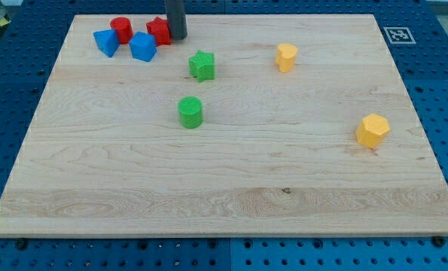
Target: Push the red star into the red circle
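Rod closing the red star on the red circle, top left of the tabletop [231, 196].

The rod stands upright; there is no claw to open or close. My tip [178, 37] touches the red star [159, 31] on its right. The red circle [121, 29] sits just left, flanked by blue blocks [106, 42] and [142, 47]. Judged mid-push: next, a short leftward shove.

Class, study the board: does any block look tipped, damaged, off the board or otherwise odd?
Nothing stands out. All eight blocks sit flat on the wooden board. The red star lies near the red circle and two blue blocks, with my tip at the star's right side.
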